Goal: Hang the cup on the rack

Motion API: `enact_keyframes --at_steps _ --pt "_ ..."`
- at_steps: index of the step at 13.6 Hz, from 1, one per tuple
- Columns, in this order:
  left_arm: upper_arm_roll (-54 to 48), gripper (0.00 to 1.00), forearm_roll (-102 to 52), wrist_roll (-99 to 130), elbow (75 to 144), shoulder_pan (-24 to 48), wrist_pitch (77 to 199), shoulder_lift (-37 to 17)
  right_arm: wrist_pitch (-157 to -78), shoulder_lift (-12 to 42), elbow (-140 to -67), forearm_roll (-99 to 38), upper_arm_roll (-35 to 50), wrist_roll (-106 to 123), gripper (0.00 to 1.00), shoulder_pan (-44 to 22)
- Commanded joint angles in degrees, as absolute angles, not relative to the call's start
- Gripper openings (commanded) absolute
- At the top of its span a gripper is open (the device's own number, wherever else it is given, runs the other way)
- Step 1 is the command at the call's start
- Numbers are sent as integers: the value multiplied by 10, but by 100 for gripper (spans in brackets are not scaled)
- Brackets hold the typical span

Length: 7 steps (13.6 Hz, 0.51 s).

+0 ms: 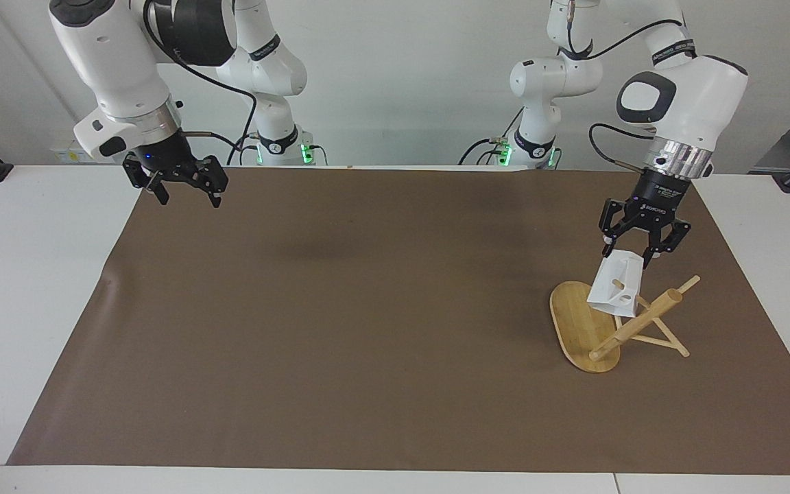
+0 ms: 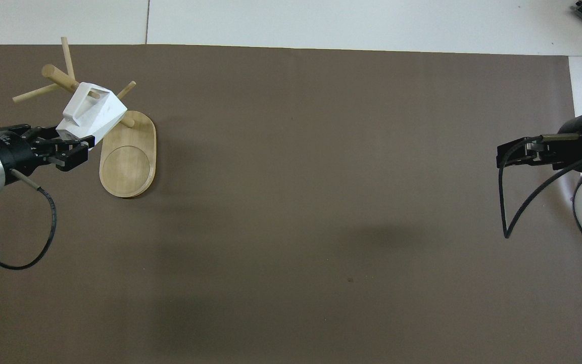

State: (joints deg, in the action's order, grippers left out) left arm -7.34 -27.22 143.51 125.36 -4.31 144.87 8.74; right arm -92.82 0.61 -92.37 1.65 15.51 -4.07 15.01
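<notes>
My left end effector (image 1: 628, 252) grips the cup (image 1: 617, 285) tight, tilted over the rack (image 1: 583, 326). The handle hole is on a peg and I should let go gently. My right end effector (image 1: 184, 200) draws back, open.

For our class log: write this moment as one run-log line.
left gripper: shut on cup over rack | right gripper: open, drawing back

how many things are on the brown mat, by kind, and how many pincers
cup: 1, white, held in the left pincer over the rack
rack: 1, bamboo, toward the left arm's end of the mat
pincers: 2, left shut on the cup, right pincer open, drawing back over the mat's edge
total: 4
</notes>
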Motion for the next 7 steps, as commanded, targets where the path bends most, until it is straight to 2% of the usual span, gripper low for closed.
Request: enact_keyframes --at_steps 1,7 --pt "-76 0 -274 1455 1259 -42 1476 75 -914 11 -908 14 158 -38 100 157" --pt "-76 0 -274 1462 1258 -42 1475 75 -908 8 -908 12 149 8 100 156"
